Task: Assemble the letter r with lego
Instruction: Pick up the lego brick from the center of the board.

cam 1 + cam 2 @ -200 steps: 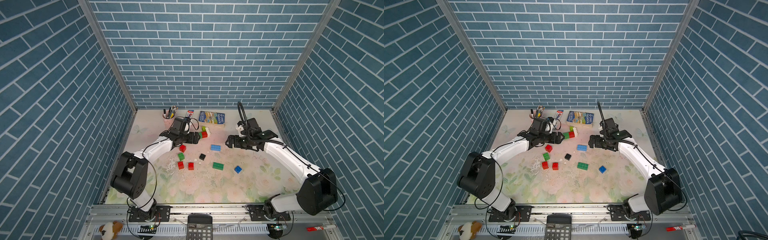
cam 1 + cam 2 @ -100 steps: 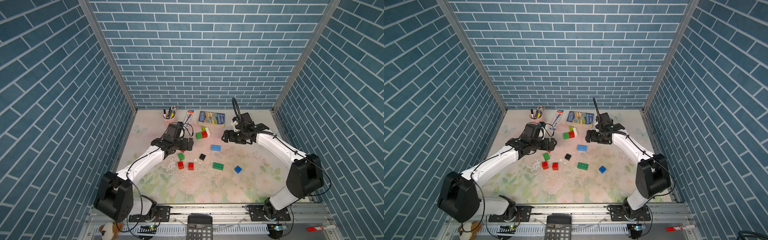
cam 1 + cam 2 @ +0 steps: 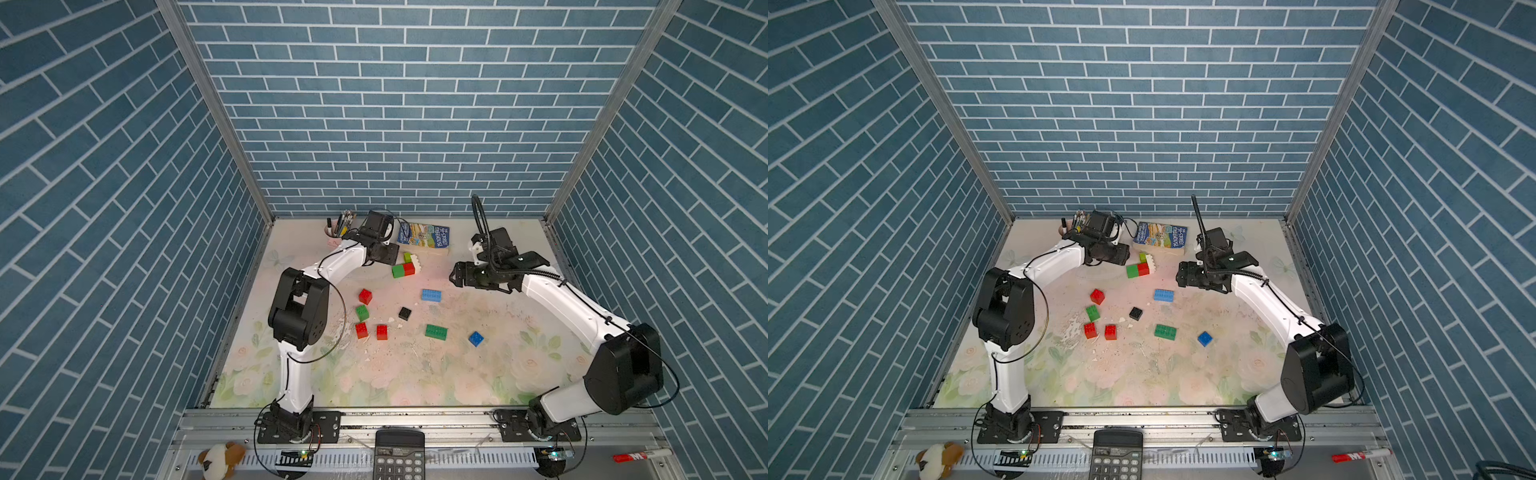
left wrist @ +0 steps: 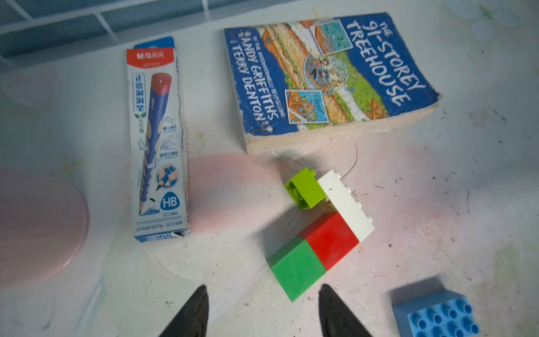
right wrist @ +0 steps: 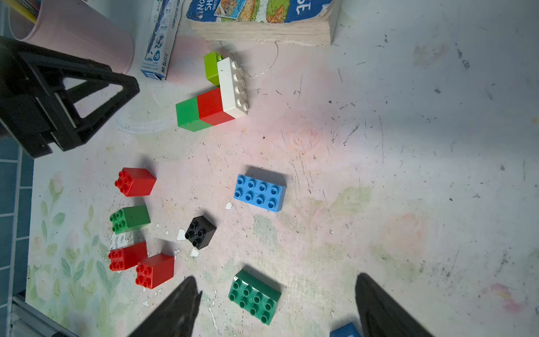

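Table (image 3: pixel 415 374): one. End effectors: two; left end effector (image 4: pixel 262 287) and right end effector (image 3: pixel 455 277) both spread, empty. Book (image 3: pixel 424 239): one. Lego (image 3: pixel 399 271): twelve glossy studded bricks; four joined green-red-white-lime beside book, eight loose mid-table: two long (blue, green), three red, one each green, blue, black squares.

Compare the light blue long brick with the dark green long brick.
The light blue brick lies nearer the book; the dark green brick nearer the calculator. The blue one sits squarer to the back wall; the green one is more turned. Both show eight studs, facing up.
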Robot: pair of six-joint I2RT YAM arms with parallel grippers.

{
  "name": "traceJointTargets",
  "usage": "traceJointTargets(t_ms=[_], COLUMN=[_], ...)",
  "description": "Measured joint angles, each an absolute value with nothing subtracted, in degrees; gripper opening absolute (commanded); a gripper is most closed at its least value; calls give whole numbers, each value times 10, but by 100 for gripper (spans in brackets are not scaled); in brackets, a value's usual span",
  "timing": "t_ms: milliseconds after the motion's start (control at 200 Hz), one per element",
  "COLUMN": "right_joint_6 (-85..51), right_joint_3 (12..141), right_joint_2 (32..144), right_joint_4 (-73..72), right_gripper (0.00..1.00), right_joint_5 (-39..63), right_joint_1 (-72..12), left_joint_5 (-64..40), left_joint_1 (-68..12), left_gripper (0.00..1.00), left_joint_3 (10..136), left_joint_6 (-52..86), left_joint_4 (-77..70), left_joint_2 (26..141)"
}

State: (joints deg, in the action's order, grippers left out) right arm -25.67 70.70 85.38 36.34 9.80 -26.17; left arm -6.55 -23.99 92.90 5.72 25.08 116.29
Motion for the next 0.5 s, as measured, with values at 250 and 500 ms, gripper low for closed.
traceJointTargets(t_ms=[250, 500], right_joint_6=[-255, -254], right_joint_3=[702, 702], right_joint_2=[854, 854], right_joint_4=[369, 377], right_gripper=[87, 87], right_joint_5=[108, 126], right_joint_1=[-248, -233], left_joint_5=[-106, -163], left_joint_1=[-259, -266], left_gripper=[83, 80], left_joint_3=[1003, 1117], left_joint_6=[-41, -146], left_joint_4=[310, 401], left_joint_2=[1199, 1285])
